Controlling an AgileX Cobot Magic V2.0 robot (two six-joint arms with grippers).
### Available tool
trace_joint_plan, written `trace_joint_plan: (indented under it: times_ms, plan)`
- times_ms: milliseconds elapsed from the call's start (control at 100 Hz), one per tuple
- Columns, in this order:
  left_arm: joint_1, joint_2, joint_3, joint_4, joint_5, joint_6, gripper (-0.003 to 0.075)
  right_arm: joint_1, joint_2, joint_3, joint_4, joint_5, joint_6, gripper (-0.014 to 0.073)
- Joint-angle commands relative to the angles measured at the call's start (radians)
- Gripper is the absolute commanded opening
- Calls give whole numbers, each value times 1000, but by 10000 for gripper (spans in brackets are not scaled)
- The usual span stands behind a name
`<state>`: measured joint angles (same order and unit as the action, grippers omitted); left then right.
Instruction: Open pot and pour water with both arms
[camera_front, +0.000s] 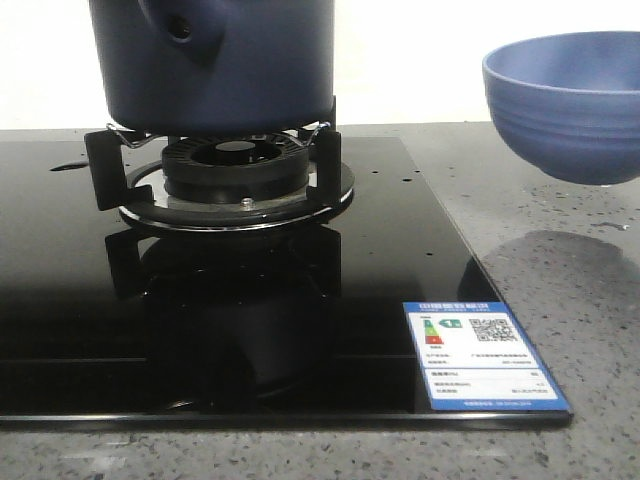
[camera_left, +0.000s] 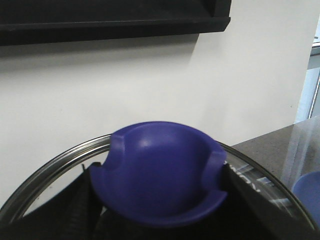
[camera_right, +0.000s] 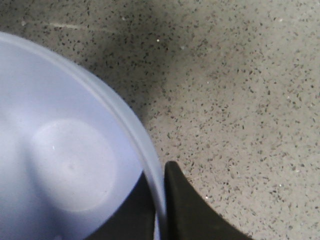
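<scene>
The dark navy pot (camera_front: 215, 60) stands on the burner grate (camera_front: 230, 165), its stubby spout with a round hole (camera_front: 180, 32) facing me; its top is cut off by the frame. My left gripper (camera_left: 157, 192) is shut on the blue knob (camera_left: 160, 170) of a glass lid (camera_left: 55, 167). White wall shows through the glass, and no pot appears in that view. My right gripper (camera_right: 161, 202) is shut on the rim of the light-blue bowl (camera_right: 65, 150), one finger inside and one outside. That bowl (camera_front: 565, 100) hangs above the counter at the right, over its shadow.
The glossy black hob (camera_front: 250, 330) carries a blue-and-white energy label (camera_front: 482, 355) at its front right corner. Speckled grey countertop (camera_front: 560, 300) lies to the right and front. A dark shelf (camera_left: 115, 17) runs along the white wall.
</scene>
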<state>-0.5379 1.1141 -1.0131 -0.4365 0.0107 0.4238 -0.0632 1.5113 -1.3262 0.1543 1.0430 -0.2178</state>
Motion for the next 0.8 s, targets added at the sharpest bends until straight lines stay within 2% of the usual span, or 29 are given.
trace_joint_plan:
  times_ms: [0,350,440,560,610,790]
  plan:
    - [-7,-20,-35,4,-112,-2,396,-4,-14,-22,18,-41,-8,-42]
    - [-7,-20,-35,11,-112,-2,396,-4,28,-22,26,-43,-8,-34]
    - [-7,-20,-35,11,-112,-2,396,-4,28,-22,26,-39,-14,48]
    - [-7,-20,-35,11,-112,-2,395,-4,28,-24,26,-28,-14,269]
    - [-7,-20,-35,11,-112,-2,396,-4,23,-32,26,-18,-14,323]
    - [-7,4,-35,11,-104,-2,396,-8,-43,-106,26,30,-14,341]
